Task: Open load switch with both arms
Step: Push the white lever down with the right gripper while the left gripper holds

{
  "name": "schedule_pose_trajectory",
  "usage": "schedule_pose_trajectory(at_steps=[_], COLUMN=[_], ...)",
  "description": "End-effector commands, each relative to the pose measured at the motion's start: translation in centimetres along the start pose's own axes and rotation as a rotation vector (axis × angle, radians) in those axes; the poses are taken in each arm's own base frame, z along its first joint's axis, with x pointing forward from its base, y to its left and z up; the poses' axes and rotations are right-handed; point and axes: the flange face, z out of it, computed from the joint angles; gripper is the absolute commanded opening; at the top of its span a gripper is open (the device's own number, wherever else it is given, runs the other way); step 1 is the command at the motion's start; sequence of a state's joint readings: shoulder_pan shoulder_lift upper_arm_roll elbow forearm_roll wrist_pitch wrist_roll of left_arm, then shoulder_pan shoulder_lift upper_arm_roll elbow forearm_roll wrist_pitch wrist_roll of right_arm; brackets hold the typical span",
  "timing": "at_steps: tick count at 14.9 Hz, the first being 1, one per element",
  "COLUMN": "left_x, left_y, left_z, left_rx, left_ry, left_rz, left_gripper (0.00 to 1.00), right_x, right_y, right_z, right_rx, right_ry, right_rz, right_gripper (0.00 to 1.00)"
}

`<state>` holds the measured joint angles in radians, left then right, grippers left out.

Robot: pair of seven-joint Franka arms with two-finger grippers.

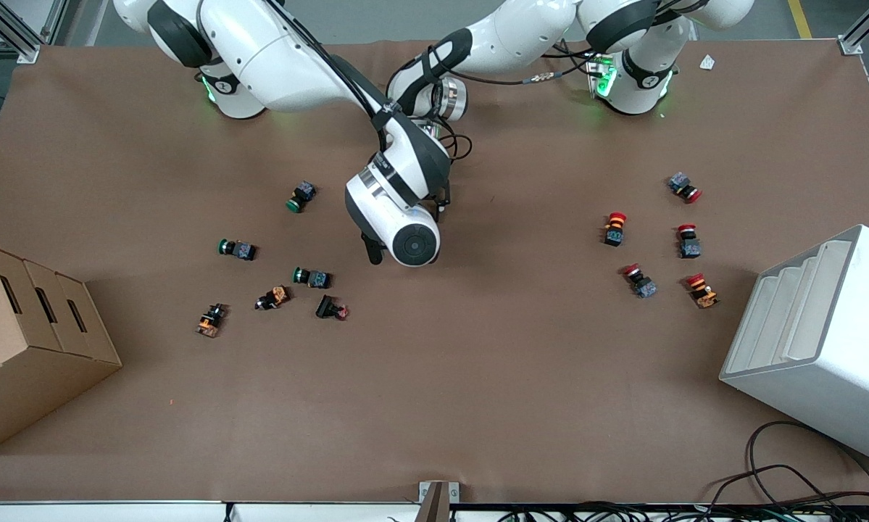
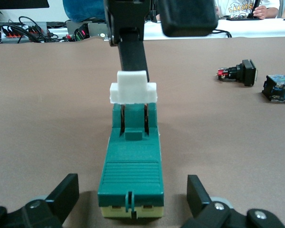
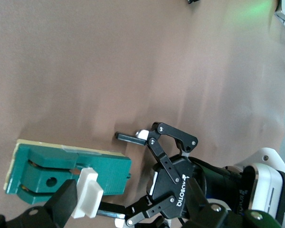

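The load switch [image 2: 131,166] is a dark-green block with a cream base, lying on the brown table mid-way between the arms. Its white lever [image 2: 133,89] stands up at one end. In the front view the right arm's hand hides it. My left gripper [image 2: 132,197] is open, low at the block's other end, with a finger [image 2: 66,194] on each side and clear of it. My right gripper [image 1: 373,252] is open over the lever end. One of its fingers [image 2: 133,52] rests against the lever [image 3: 88,192]. The left gripper [image 3: 121,175] straddles the green body [image 3: 71,173].
Green-capped push buttons [image 1: 301,196] and orange and black parts [image 1: 272,297] lie toward the right arm's end. Red-capped buttons [image 1: 614,228] lie toward the left arm's end. A cardboard box [image 1: 35,341] and a white bin [image 1: 818,341] stand at the table's two ends.
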<state>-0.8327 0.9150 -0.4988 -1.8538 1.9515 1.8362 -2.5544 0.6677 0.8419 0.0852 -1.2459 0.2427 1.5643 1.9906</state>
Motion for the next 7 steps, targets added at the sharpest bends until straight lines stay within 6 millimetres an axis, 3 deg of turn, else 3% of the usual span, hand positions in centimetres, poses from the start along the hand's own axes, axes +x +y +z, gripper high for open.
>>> schedule_pose_trajectory(at_steps=[1,7], left_x=[-1.5,-1.3], left_y=[-0.2,-0.1], left_z=[0.4,0.4], left_rx=[0.004,0.003], left_ry=[-0.024,-0.022], left_rz=[0.002,-0.008], left_gripper=[1.00,1.00], right_x=[-1.0,-1.6], right_y=[1.2,1.4], right_z=[0.2,2.4], right_rx=[-0.024,-0.054], right_ry=[-0.007,0.020], right_rz=[-0.017,-0.022], right_gripper=[1.00,1.00])
